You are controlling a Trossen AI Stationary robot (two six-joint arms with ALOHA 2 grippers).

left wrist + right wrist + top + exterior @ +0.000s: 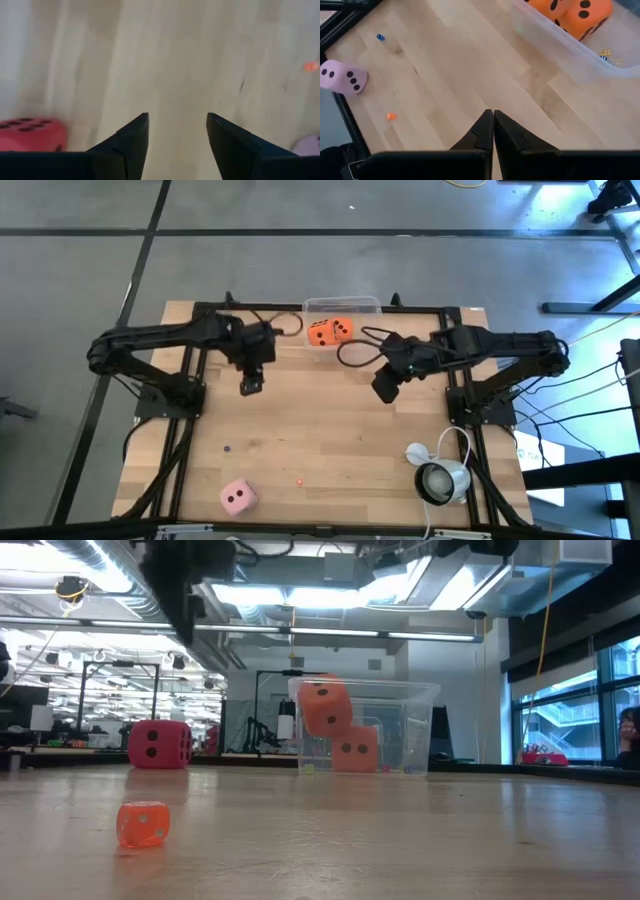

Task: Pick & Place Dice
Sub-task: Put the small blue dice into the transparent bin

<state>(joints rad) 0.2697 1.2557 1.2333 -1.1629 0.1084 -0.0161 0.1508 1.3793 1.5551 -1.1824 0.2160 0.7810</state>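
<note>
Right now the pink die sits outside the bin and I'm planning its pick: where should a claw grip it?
Grip the pale pink soft cube die by two opposite side faces, coming straight down: it rests flat on the wooden table with open space around. It sits skewed, so probably rotate the claw to match.

The red die beside the left gripper is blurred and cut off by the picture's edge. The pink die on its other side is barely glimpsed at the corner.
</note>
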